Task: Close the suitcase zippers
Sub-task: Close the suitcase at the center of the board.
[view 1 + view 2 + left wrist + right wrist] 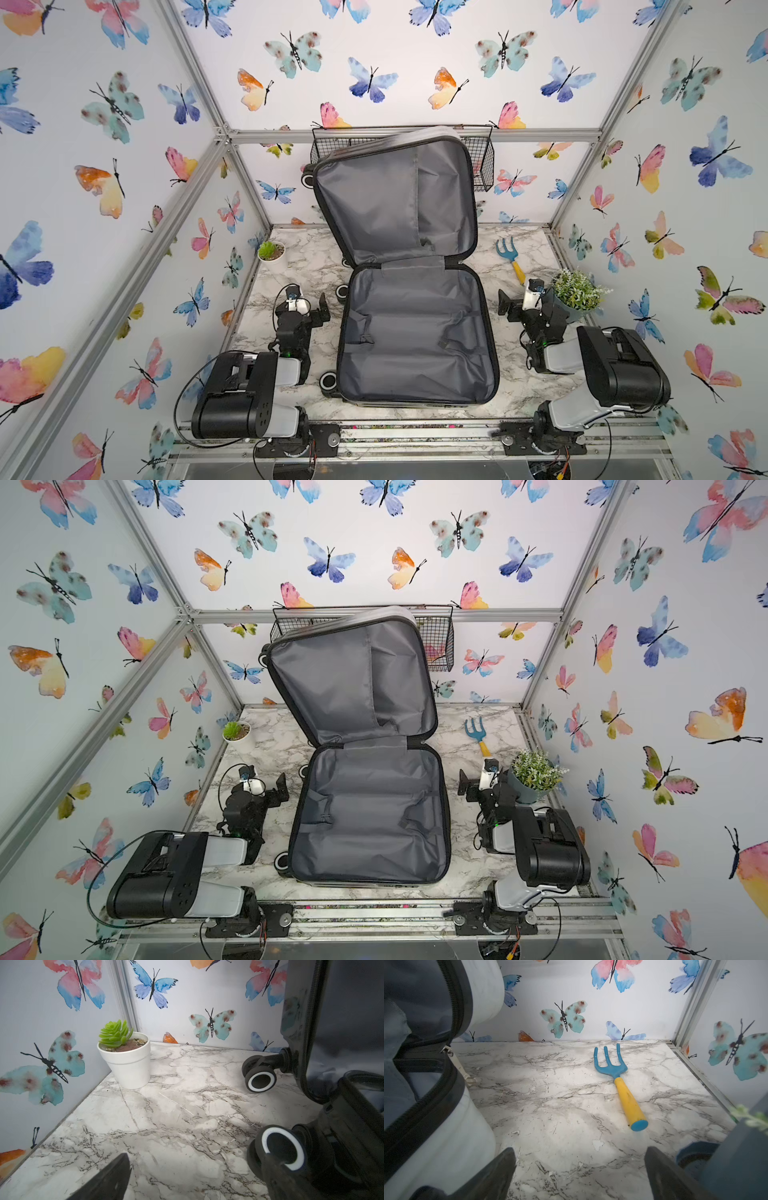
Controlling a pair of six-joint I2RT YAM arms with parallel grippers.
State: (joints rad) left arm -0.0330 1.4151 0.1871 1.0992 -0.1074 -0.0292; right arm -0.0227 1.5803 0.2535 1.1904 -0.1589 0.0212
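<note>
Left gripper (pixel 307 299) and right gripper (pixel 519 296) sit spread, empty. The suitcase (pixel 370 812) lid (pixel 395 199) may drop askew, snagging lining (pixel 415 345) in the zippers (pixel 455 997).

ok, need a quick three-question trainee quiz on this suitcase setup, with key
1. True or false: the suitcase lies open, its lid half tilted up toward the back wall.
2. Which tool lies on the table on the right arm's side? A) scissors B) blue garden fork with a yellow handle C) paintbrush
3. What do the left arm's fingers and the right arm's fingers hold?

Key:
1. True.
2. B.
3. Nothing. Both pairs stand open, one on each side of the suitcase, and the zippers are undone.
</note>
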